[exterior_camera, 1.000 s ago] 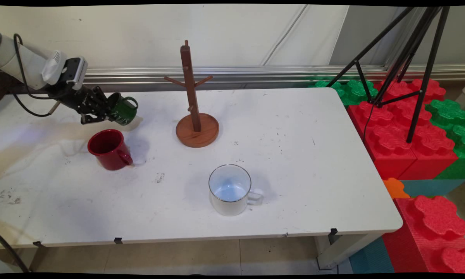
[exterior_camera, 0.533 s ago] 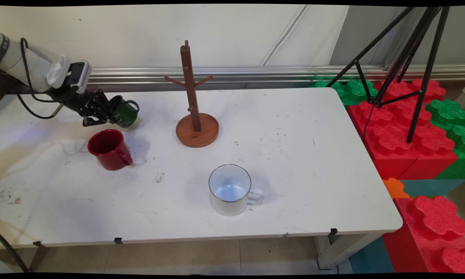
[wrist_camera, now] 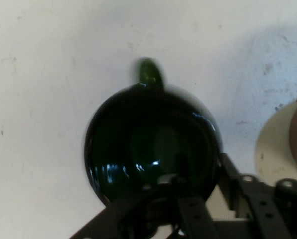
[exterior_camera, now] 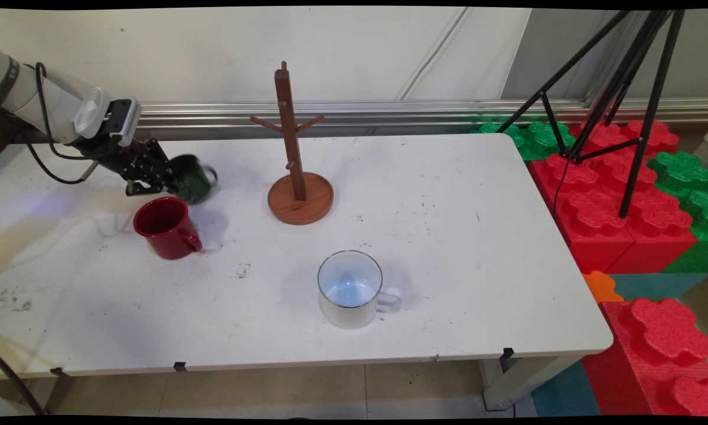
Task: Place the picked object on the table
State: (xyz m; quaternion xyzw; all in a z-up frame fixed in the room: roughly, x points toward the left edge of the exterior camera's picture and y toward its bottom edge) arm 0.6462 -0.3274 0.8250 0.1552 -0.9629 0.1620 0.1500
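One gripper [exterior_camera: 174, 180] holds a green mug [exterior_camera: 192, 178] by its rim. A red mug [exterior_camera: 166, 228] sits just below it, with the rack [exterior_camera: 298, 171] off to its side.

White arm enters from upper left, angled down to the right; black two-finger hand [exterior_camera: 168, 177] clamped shut.

A white bench [exterior_camera: 448, 248] stands before a pale wall [exterior_camera: 212, 53]. Red and green foam blocks [exterior_camera: 625, 195] and a black tripod [exterior_camera: 625, 88] sit right.
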